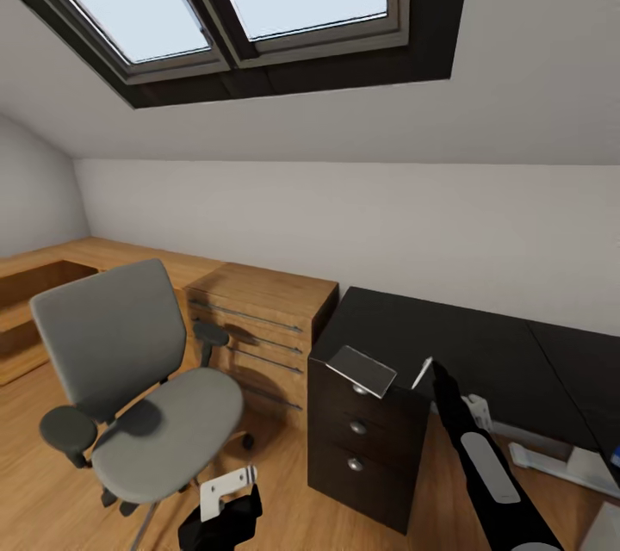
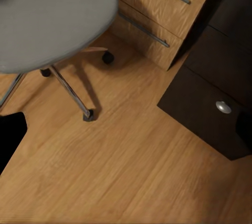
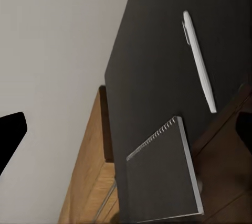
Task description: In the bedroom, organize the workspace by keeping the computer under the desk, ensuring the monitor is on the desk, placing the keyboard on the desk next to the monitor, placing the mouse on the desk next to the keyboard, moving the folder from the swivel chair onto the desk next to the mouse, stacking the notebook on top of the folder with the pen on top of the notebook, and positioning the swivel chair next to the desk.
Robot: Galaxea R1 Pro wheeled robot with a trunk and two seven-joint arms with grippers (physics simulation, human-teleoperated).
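Two arms show at the bottom of our head view: left gripper hangs low over the wood floor just in front of the swivel chair, and we can't tell whether its fingers are spread or pressed together; the right arm reaches up toward the desk, its tip close to the pen, but the fingers are too small and dark to read, so we can't tell its state either. Nothing is visibly pinched by either one. Our left wrist view looks down on the chair's grey seat, chrome legs and castors over the floor, with the dark drawer unit and its round knob beside it. Chair seat is bare, chair stands just left of the drawer unit, apart from it. On the near left corner of the black desktop lies the notebook, glossy grey, corner slightly overhanging the front edge; our right wrist view shows its spiral binding and the white pen lying flat on the desktop near it, not touching. Behind the chair a light wooden dresser sits against the desk's left end. Further back are the pale wall and the dark-framed skylight in the sloped ceiling.
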